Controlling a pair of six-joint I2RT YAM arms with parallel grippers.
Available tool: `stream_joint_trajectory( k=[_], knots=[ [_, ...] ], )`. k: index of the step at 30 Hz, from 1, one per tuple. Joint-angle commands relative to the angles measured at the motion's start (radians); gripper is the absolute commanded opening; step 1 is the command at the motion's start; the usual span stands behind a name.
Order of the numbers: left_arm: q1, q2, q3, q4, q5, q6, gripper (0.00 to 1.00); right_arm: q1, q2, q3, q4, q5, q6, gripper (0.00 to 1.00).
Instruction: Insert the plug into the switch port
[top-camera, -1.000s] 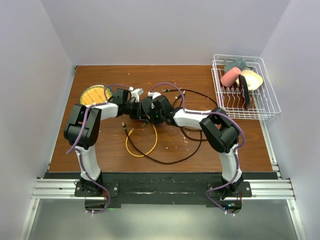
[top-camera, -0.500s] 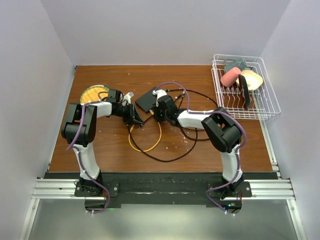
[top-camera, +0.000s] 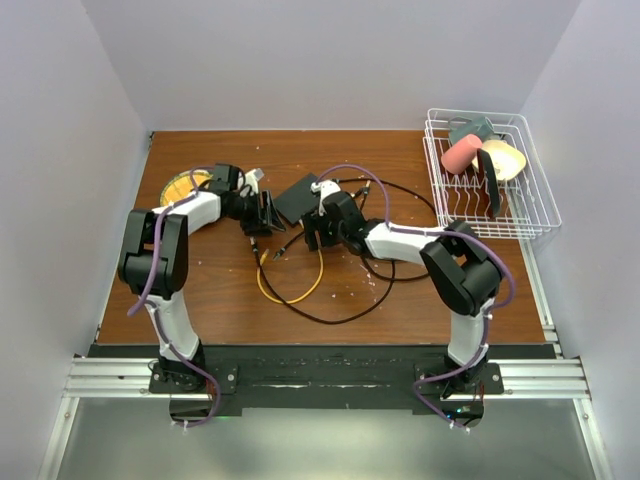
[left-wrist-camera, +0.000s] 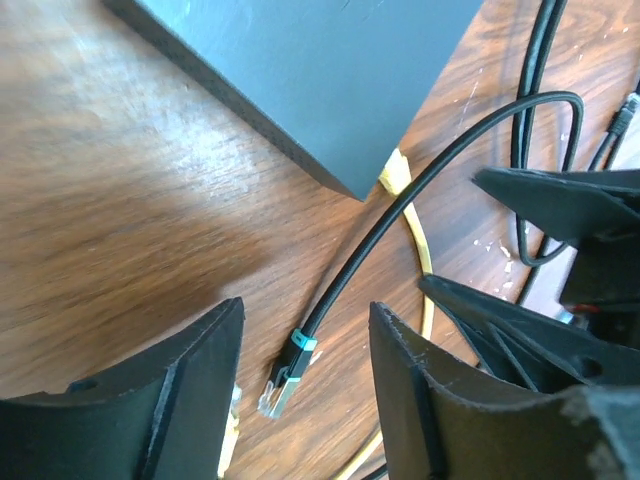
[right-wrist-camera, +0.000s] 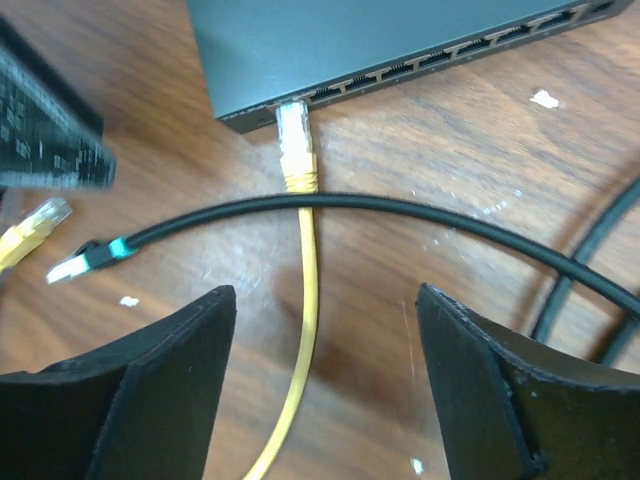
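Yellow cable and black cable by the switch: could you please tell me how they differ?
One plug of the yellow cable appears seated in the end port of the switch; the black cable ends with its plug loose on the table. The black cable carries a teal band behind its plug; the yellow cable has none. The black cable crosses over the yellow cable. Both lie unheld.

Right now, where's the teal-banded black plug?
The black plug lies on the table between the left fingers in the left wrist view, short of the switch corner, beside the yellow cable.
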Motion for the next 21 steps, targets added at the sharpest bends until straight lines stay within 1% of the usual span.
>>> stream_joint_trajectory(
  k=[1, 4, 8, 13, 14, 18, 19, 21],
  knots=[
    [-0.006, -0.098, 0.045, -0.057, -0.083, 0.107, 0.59, -0.007, -0.130, -0.020, -0.040, 0.015, -0.019, 0.81],
    [-0.037, -0.156, 0.017, -0.073, -0.170, 0.149, 0.59, -0.010, -0.200, -0.036, -0.066, 0.013, -0.027, 0.85],
    [-0.103, -0.239, -0.038, -0.053, -0.285, 0.171, 0.59, -0.042, -0.285, -0.056, -0.097, -0.039, -0.008, 0.85],
    [-0.186, -0.265, -0.103, -0.011, -0.400, 0.172, 0.56, -0.104, -0.368, -0.091, -0.104, -0.099, 0.019, 0.85],
    [-0.192, -0.260, -0.110, -0.007, -0.410, 0.168, 0.52, -0.104, -0.377, -0.094, -0.104, -0.100, 0.015, 0.85],
    [-0.201, -0.247, -0.150, 0.022, -0.410, 0.158, 0.46, -0.107, -0.420, -0.111, -0.132, -0.106, 0.005, 0.85],
    [-0.206, -0.244, -0.159, 0.024, -0.422, 0.157, 0.43, -0.107, -0.426, -0.122, -0.135, -0.106, 0.005, 0.85],
    [-0.215, -0.242, -0.166, 0.033, -0.437, 0.155, 0.42, -0.110, -0.435, -0.134, -0.129, -0.106, 0.010, 0.85]
  ],
)
